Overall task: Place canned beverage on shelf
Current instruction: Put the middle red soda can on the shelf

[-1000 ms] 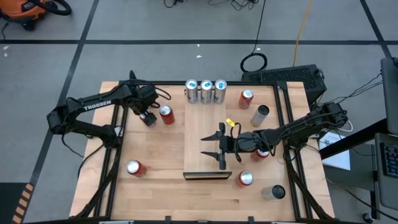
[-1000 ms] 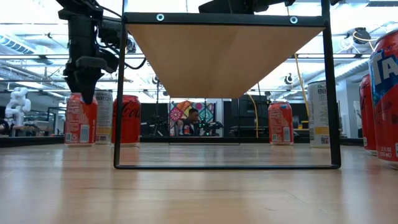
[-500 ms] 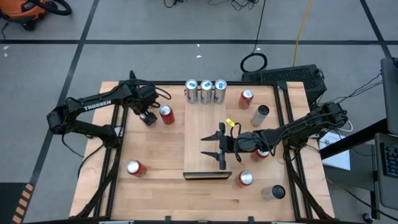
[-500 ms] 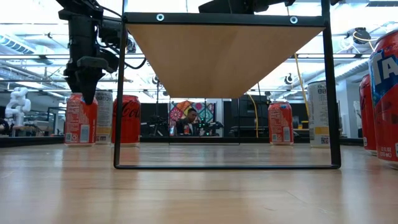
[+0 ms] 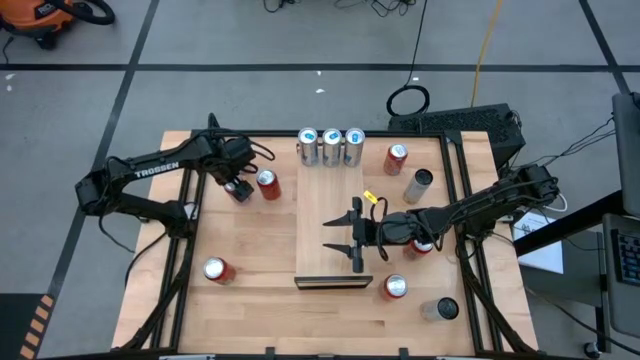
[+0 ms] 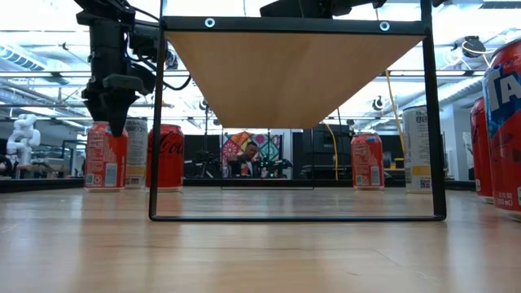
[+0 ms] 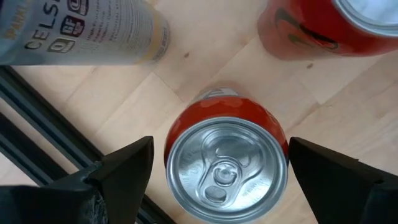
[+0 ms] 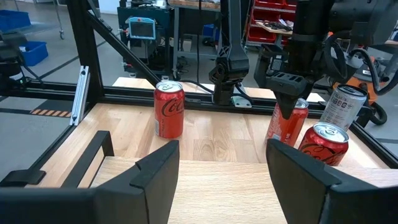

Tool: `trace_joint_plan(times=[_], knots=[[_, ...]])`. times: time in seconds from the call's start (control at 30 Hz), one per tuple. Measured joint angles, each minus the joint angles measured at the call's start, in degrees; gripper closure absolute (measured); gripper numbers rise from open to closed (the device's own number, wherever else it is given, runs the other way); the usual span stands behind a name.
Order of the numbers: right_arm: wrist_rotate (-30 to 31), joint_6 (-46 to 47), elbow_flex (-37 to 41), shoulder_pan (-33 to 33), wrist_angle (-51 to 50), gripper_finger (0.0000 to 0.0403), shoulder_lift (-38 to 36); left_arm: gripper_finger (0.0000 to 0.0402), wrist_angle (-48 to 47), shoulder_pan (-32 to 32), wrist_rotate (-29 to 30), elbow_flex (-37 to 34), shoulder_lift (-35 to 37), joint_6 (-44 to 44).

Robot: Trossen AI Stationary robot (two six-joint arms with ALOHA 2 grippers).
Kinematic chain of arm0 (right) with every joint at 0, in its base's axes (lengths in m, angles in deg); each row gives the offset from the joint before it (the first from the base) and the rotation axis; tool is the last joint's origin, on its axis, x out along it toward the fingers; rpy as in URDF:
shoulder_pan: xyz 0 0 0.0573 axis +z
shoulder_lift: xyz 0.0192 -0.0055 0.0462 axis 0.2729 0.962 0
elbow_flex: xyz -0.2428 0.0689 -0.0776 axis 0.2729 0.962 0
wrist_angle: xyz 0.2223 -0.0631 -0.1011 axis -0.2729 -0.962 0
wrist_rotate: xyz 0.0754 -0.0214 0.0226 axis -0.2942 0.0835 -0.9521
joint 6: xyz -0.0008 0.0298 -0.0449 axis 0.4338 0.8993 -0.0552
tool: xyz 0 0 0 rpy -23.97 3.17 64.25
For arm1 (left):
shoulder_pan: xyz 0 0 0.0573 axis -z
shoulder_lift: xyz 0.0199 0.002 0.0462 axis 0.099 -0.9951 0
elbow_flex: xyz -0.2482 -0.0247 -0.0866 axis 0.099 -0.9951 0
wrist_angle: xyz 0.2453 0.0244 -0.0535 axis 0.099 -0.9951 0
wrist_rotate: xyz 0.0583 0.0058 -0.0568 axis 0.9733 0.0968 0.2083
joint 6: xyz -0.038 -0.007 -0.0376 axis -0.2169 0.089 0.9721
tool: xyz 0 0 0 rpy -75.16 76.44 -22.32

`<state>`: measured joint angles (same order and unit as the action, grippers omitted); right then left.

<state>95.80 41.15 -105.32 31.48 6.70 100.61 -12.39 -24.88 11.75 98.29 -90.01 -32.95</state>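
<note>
Three silver cans (image 5: 330, 146) stand at the shelf's (image 5: 332, 200) far end; left gripper (image 5: 238, 190) hangs wide open over a red can (image 7: 227, 165) near the table's left edge, ready to grab. Right gripper (image 5: 358, 242) waits empty, half open, over the shelf.

Both arms are black, jointed tubes. The left arm (image 5: 150, 172) carries white "TROSSEN" lettering along its forearm and a looped black cable by the wrist. The right arm (image 5: 480, 207) ends in slim, pointed black fingers (image 8: 155, 171); a yellow tag, perhaps a label, sits near them.
</note>
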Motion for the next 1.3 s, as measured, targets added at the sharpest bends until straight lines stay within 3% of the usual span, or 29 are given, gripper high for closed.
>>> trace_joint_plan(times=[0.4,0.63,1.07,1.3], knots=[[0.0,-0.1,0.0,0.0,0.0,0.0187,0.0,0.0041,1.0,0.0,0.0,-0.2,-0.4,0.9],[0.0,-0.1,0.0,0.0,0.0,0.0187,0.0,0.0041,3.1,0.0,0.8,-4.0,-0.4,1.3],[0.0,-0.3,0.0,0.0,0.0,0.0187,0.0,0.0042,3.3,0.0,-0.7,-3.1,-0.4,0.8],[0.1,-0.3,0.0,0.0,0.0,0.0187,0.0,0.0091,2.8,0.0,-2.2,-3.0,-0.4,0.8]])
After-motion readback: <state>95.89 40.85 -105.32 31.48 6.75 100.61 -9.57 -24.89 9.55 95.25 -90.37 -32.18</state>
